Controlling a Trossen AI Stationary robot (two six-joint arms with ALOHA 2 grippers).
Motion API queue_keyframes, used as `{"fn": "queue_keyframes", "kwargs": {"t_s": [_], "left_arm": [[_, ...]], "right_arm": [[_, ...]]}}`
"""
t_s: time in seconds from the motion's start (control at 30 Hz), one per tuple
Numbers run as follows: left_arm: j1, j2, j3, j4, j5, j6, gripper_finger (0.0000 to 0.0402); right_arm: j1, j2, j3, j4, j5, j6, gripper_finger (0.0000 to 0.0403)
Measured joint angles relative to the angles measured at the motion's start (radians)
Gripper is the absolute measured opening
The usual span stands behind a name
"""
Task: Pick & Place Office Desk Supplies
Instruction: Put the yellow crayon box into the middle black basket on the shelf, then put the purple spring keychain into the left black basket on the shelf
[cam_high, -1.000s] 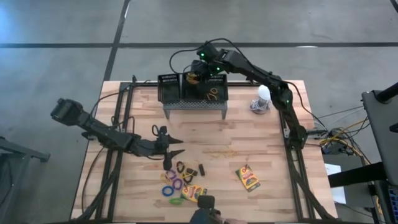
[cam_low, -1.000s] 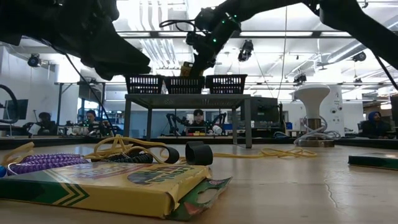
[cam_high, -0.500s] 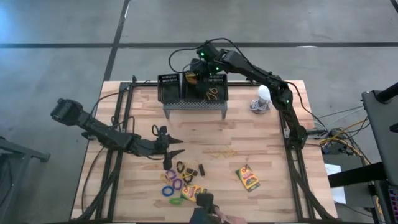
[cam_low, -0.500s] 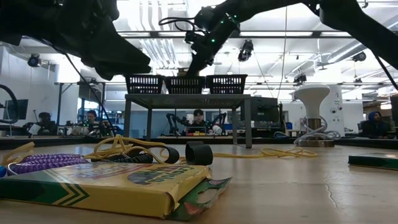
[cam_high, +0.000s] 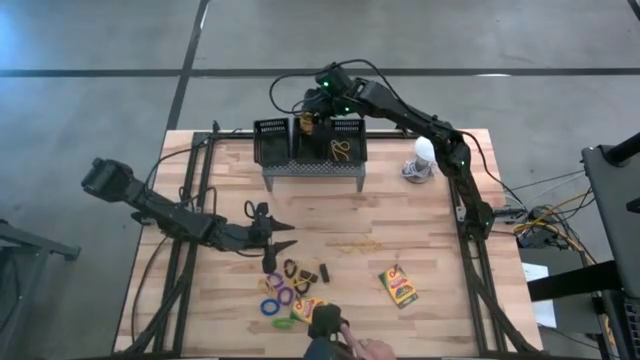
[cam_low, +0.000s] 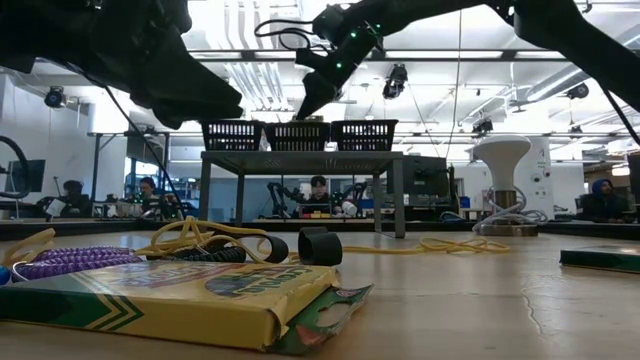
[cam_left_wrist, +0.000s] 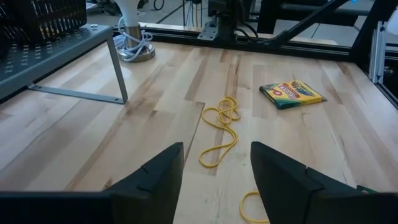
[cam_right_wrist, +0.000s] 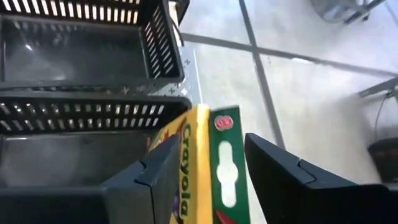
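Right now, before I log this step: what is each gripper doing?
Left gripper: open, empty, above the table.
Right gripper: open around a crayon box over the mesh bins.

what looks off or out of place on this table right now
The crayon box under the right hand stands on end against the middle mesh bin's rim, not lying flat inside. A yellow elastic loop sprawls stretched across bare table, apart from the other supplies.

We see a table (cam_high: 420, 215) of pale, matt wooden planks. The mesh bins (cam_right_wrist: 87, 43) look like black plastic lattice, the stand (cam_left_wrist: 56, 59) is matt grey perforated metal, and the crayon box (cam_low: 170, 295) is glossy printed cardboard. The yellow elastic loop (cam_left_wrist: 221, 130) looks rubbery.
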Motion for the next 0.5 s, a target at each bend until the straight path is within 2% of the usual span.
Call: {"fn": "queue_keyframes", "kwargs": {"t_s": [0.2, 0.4, 0.5], "left_arm": [[0.000, 0.000, 0.000, -0.001, 0.000, 0.000, 0.0192], [0.000, 0.000, 0.000, -0.004, 0.000, 0.000, 0.0192], [-0.005, 0.000, 0.000, -0.004, 0.000, 0.000, 0.0192]], "right_arm": [[0.013, -0.011, 0.001, 0.030, 0.008, -0.018, 0.0177], [0.071, -0.067, -0.002, 0.033, 0.114, -0.054, 0.0160], [0.121, -0.112, -0.014, 0.015, 0.135, -0.068, 0.0148]]}}
